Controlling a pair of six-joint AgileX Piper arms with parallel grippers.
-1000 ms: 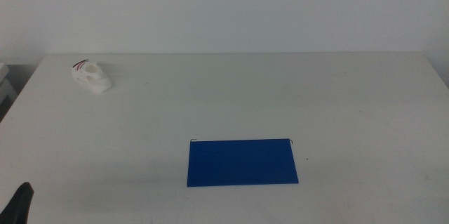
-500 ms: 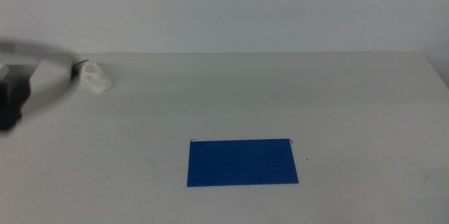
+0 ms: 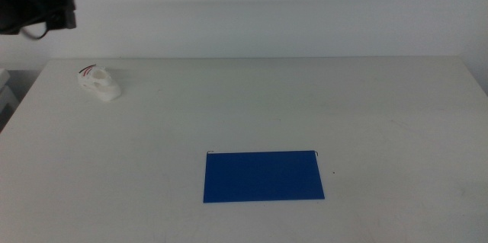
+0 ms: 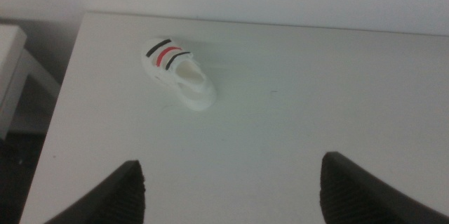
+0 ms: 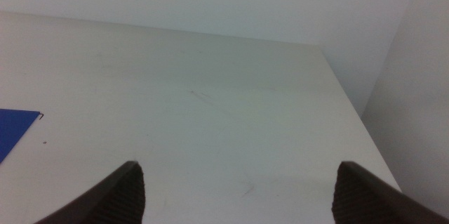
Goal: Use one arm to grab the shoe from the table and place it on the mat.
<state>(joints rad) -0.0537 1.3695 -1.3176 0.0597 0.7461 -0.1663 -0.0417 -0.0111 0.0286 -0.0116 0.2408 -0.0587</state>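
Note:
The shoe [image 3: 99, 83], a small white sneaker with black and red straps, lies near the table's [image 3: 381, 98] far left corner. The blue mat [image 3: 263, 175] lies flat towards the front, at the middle. My left arm [image 3: 38, 5] hangs high at the far left, above and in front of the shoe, not touching it. In the left wrist view the shoe [image 4: 177, 74] lies ahead of my left gripper [image 4: 233, 168], which is open and empty. My right gripper [image 5: 240, 170] is open and empty over the right part of the table, out of the middle view.
A corner of the mat [image 5: 14, 134] shows in the right wrist view. The table's left edge [image 4: 63, 104] runs close to the shoe, with a white stand [image 4: 12, 69] beyond it. A plain white wall stands behind the table.
My left arm has swung up from the middle view's bottom left corner to its top left. Shoe and mat have not moved.

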